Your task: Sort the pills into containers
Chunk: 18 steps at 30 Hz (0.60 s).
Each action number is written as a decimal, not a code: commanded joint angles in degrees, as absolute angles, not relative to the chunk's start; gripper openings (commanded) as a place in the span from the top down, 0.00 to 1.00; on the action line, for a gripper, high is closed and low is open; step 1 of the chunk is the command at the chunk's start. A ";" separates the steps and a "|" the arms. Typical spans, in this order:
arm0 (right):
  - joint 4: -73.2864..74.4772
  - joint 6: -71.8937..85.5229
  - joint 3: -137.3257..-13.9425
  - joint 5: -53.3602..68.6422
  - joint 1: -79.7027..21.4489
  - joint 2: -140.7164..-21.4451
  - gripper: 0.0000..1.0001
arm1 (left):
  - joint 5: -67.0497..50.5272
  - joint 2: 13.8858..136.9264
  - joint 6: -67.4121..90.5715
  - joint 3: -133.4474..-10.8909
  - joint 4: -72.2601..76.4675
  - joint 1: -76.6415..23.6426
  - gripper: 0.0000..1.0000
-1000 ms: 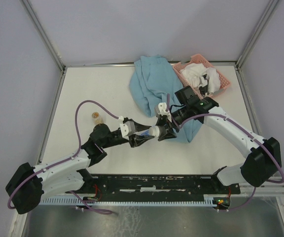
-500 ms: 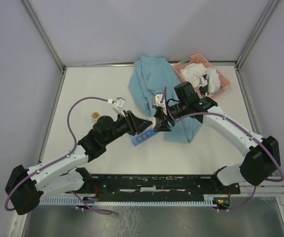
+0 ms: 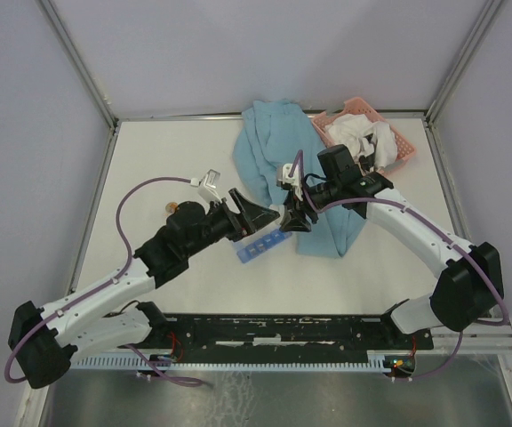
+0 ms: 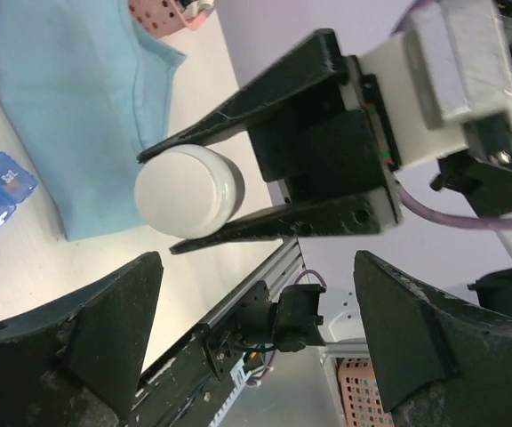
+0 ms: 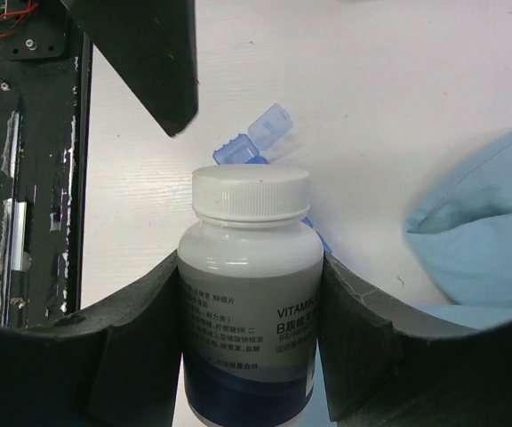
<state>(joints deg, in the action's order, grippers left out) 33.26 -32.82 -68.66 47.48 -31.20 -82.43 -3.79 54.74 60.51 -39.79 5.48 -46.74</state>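
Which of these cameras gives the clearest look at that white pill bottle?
Right wrist view: the white bottle sits centred, cap and label visible. Left wrist view shows only its cap end-on; the top view barely shows it behind the right gripper.

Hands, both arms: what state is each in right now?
Left hand: open, holding nothing.
Right hand: closed on the white vitamin bottle.

Bottle (image 5: 249, 294) – white plastic, smooth, semi-gloss; label glossy.
Pill box (image 3: 260, 248) – blue translucent plastic.
Cloth (image 3: 265, 151): lt blue fabric, matt.
Basket (image 3: 404, 148): pink plastic mesh.
Table (image 3: 149, 169): white, matt.
Frame rail (image 3: 80, 62): bare metal, dull.
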 commanded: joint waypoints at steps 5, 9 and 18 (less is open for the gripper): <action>32.68 -33.63 -69.53 51.00 -30.40 -81.53 0.97 | -7.88 43.88 31.33 -36.82 0.12 -46.93 0.05; 33.93 -37.28 -68.96 55.35 -30.38 -81.28 0.96 | -7.51 33.97 14.21 -28.76 7.45 -46.93 0.01; 36.84 -46.69 -66.40 61.39 -30.37 -79.74 0.96 | -21.29 37.83 -10.45 -19.03 39.45 -46.93 0.00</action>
<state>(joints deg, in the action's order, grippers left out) 35.64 -40.56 -67.90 55.81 -30.59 -82.37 -12.23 31.59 7.62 -15.79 27.46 -46.74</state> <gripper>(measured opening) 0.601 0.995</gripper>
